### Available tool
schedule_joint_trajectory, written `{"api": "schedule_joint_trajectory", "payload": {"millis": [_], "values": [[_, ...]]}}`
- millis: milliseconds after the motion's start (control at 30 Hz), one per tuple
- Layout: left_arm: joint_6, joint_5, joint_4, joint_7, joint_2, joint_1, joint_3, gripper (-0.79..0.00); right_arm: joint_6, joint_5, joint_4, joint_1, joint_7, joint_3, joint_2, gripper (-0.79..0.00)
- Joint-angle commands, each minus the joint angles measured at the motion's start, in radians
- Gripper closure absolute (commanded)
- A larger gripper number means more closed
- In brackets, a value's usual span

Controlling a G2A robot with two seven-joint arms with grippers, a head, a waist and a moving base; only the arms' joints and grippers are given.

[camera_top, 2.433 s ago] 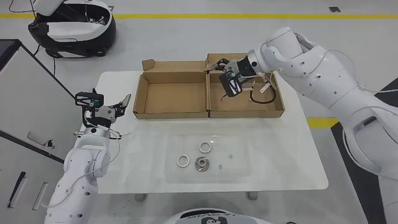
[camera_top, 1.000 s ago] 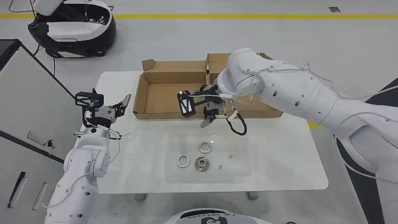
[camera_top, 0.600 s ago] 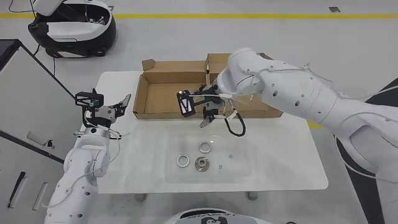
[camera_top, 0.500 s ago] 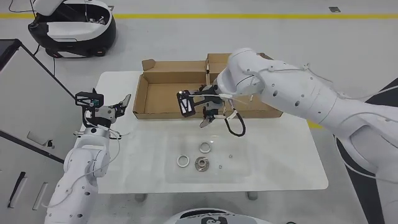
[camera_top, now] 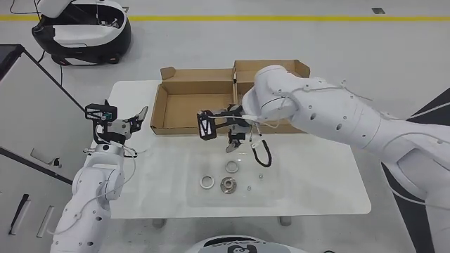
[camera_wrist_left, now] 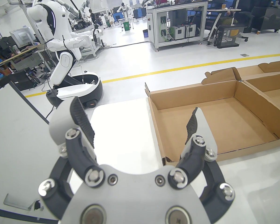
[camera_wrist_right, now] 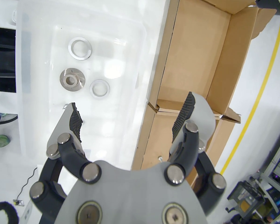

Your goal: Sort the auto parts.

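Pale floor [camera_top: 211, 46], yellow line [camera_top: 281, 18]

White glossy arms [camera_top: 330, 112]; right hand [camera_wrist_right: 131, 100] grey-plated, black pads [camera_wrist_right: 75, 120] seemingly ribbed.

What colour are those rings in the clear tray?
The rings are silvery metal; right wrist view shows them best.

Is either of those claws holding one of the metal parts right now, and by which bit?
No. The left claw and right claw are both open and empty; the metal parts lie in the clear tray.
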Motion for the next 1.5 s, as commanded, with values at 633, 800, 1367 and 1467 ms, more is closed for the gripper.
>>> {"api": "schedule_joint_trajectory", "payload": {"millis": [633,800,1367,1467], "values": [[0.000,0.000,0.000,0.000,0.000,0.000,0.000,-0.785,0.298,0.054,-0.144,-0.098,0.318,0.019,0.035,-0.785],[0.000,0.000,0.000,0.000,0.000,0.000,0.000,-0.785,0.323,0.051,-0.157,-0.135,0.330,0.033,0.053,-0.785],[0.000,0.000,0.000,0.000,0.000,0.000,0.000,-0.785,0.332,0.014,-0.161,-0.218,0.344,0.069,0.091,-0.785],[0.000,0.000,0.000,0.000,0.000,0.000,0.000,-0.785,0.332,0.014,-0.161,-0.218,0.344,0.069,0.091,-0.785]]}}
